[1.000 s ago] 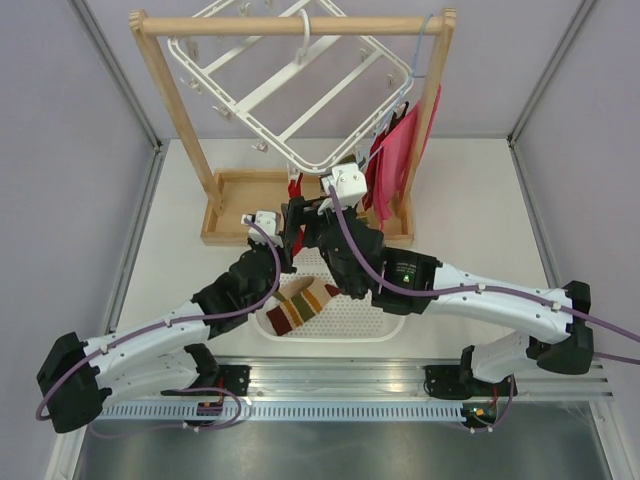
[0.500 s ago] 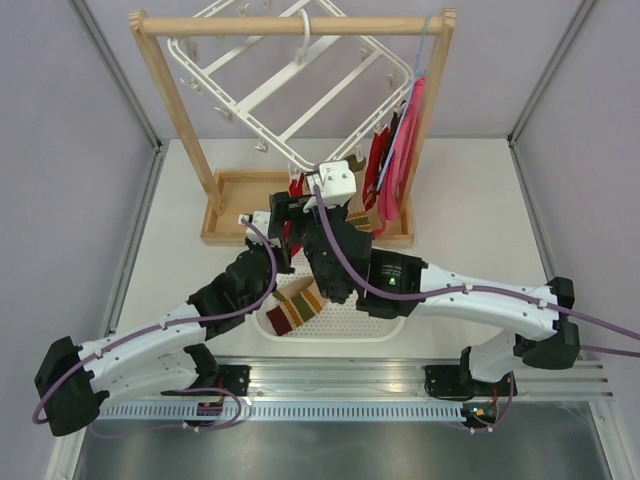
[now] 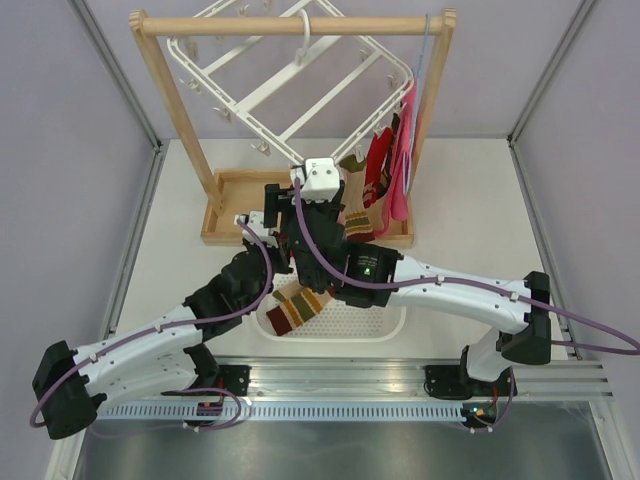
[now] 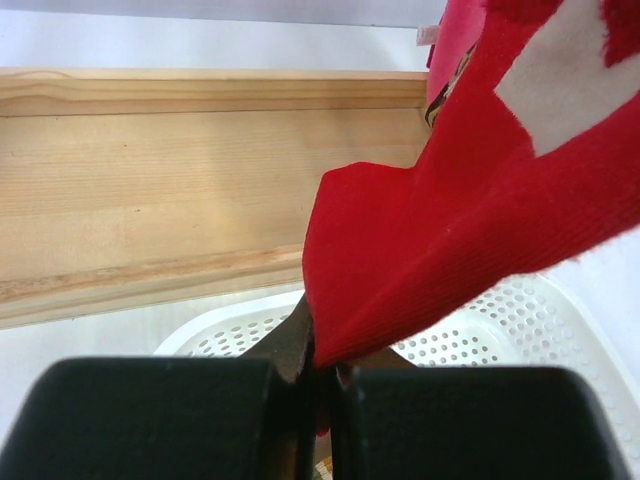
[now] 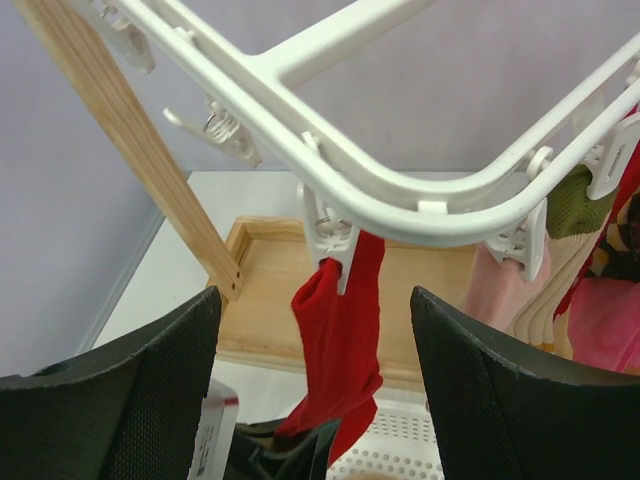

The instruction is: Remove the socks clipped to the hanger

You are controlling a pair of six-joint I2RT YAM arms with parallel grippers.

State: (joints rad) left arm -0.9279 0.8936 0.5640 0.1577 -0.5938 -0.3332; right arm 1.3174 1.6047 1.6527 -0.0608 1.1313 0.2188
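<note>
The white hanger hangs tilted from the rack; its lower corner fills the right wrist view. A red sock dangles from a white clip at that corner. My left gripper is shut on this sock's lower end. My right gripper is open, below the clip, with its fingers on either side of the sock and apart from it. More socks hang to the right: pale pink, olive and red. A striped sock lies in the basket.
The wooden rack stands on a tray base at the back. A white perforated basket sits under both wrists. A pink-red cloth and a light-blue wire hanger hang by the right post.
My right arm has moved slightly left at the hanger's lower corner. The socks and cloth on the right have swung back toward the post. The left gripper stays shut on the red sock.
</note>
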